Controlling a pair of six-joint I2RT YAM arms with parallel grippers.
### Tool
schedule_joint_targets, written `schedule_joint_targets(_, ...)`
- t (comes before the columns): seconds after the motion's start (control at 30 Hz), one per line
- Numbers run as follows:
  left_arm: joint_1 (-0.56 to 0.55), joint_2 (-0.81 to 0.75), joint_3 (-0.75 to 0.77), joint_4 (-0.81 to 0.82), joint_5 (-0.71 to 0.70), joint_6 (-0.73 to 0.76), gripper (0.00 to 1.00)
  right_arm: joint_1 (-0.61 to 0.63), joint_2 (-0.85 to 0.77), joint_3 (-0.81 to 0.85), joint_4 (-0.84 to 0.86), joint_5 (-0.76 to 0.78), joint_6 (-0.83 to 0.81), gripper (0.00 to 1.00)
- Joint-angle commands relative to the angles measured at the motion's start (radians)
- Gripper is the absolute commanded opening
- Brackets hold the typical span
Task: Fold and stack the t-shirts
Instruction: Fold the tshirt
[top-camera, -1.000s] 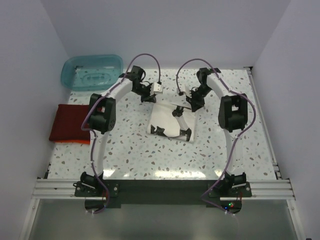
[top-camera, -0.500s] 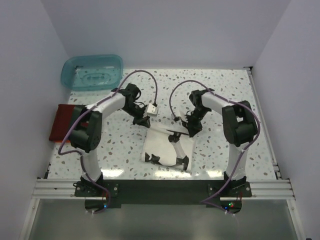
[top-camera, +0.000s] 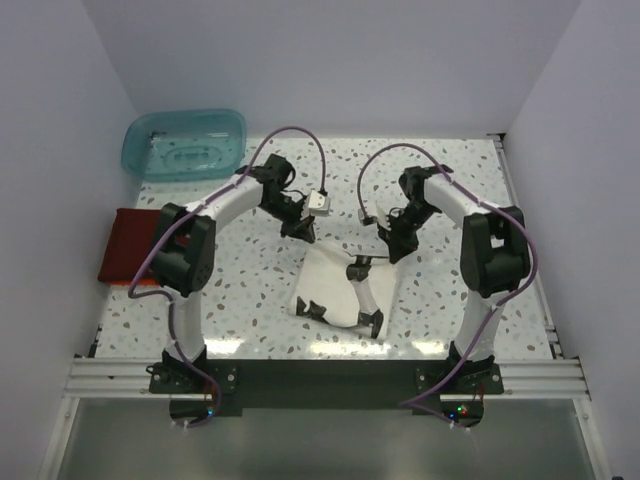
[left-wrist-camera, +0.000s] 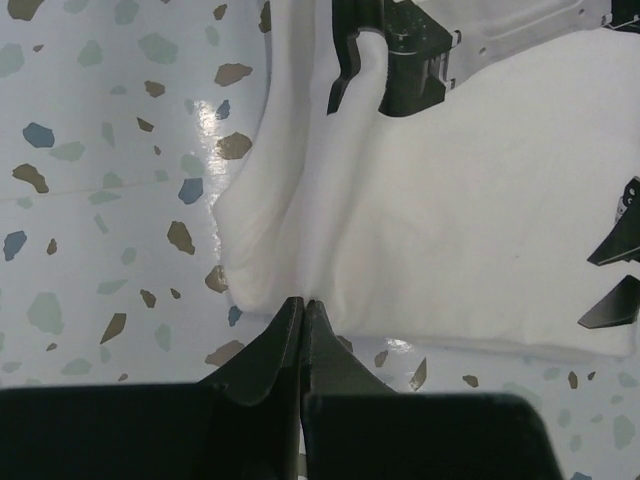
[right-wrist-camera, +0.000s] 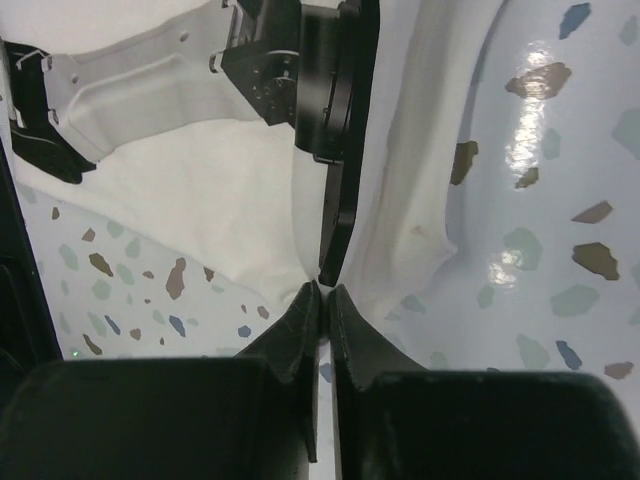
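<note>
The cream-white t-shirt (top-camera: 340, 285), partly folded and printed with black and white shapes, lies on the table's middle. My left gripper (top-camera: 304, 234) is shut on its far left edge; in the left wrist view the gripper (left-wrist-camera: 303, 300) pinches a ridge of the cloth (left-wrist-camera: 450, 200). My right gripper (top-camera: 396, 250) is shut on the far right edge, its tips (right-wrist-camera: 325, 288) closed on a fold of the shirt (right-wrist-camera: 230, 210). A dark red folded t-shirt (top-camera: 128, 245) lies at the left edge, with a thin orange edge (top-camera: 125, 283) under it.
A translucent teal tub (top-camera: 185, 143) stands at the far left corner. The speckled table (top-camera: 480, 190) is walled on three sides. Both arms' purple cables arch above the grippers.
Both grippers dragged the white shirt from mid-table toward the near edge, then shifted slightly right and back. Both stayed shut on the cloth.
</note>
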Motion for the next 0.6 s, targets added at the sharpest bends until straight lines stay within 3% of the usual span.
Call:
schedule_joint_targets(0.0, 0.007, 0.057, 0.052, 0.044, 0.011, -0.044, 0.0, -0.004, 0.023, 0.061, -0.059, -0.012, -0.01, 0.1)
schedule_joint_targets(0.1, 0.025, 0.098, 0.049, 0.104, 0.0, -0.116, 0.01, -0.006, 0.058, 0.071, -0.029, 0.001, 0.053, 0.12)
schedule_joint_targets(0.13, 0.028, 0.116, 0.052, 0.134, -0.018, -0.13, 0.12, -0.006, 0.067, 0.081, -0.019, 0.006, 0.073, 0.16)
schedule_joint_targets(0.17, 0.031, 0.124, 0.055, 0.145, -0.027, -0.145, 0.17, -0.007, 0.085, 0.085, 0.002, 0.014, 0.088, 0.18)
schedule_joint_targets(0.57, 0.062, 0.058, -0.008, 0.15, 0.023, -0.17, 0.53, -0.021, 0.145, 0.067, 0.174, 0.113, 0.113, 0.07)
